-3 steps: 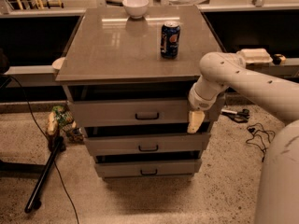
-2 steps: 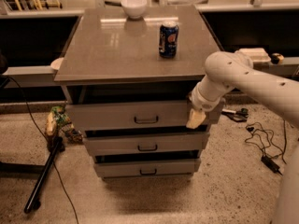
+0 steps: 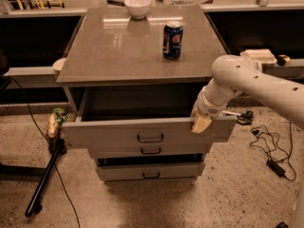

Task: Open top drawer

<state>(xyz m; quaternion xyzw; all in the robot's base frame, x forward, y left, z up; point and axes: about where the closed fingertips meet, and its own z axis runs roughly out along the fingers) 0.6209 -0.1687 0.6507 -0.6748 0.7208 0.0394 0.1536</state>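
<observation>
The top drawer (image 3: 114, 133) is the widest grey drawer, and it stands pulled well out from the cabinet. Its dark inside (image 3: 137, 101) shows under the cabinet top. Its small dark loop handle (image 3: 150, 138) sits at the centre of the front panel, untouched. My gripper (image 3: 200, 122) is at the right end of that front panel, resting on its top edge, with the white arm (image 3: 256, 84) coming in from the right. Two shorter grey drawers, the middle one (image 3: 118, 151) and the bottom one (image 3: 151, 172), stand nearly closed below.
On the cabinet top (image 3: 114, 51) stand a blue soda can (image 3: 173, 40) and a white bowl (image 3: 137, 6). A black pole (image 3: 45, 179) and a snack bag (image 3: 56, 120) lie on the floor at left. Cables (image 3: 268, 148) lie on the floor at right.
The top drawer has slid out towards the camera from nearly closed. My gripper moved with its right end, forward. The view has stayed the same.
</observation>
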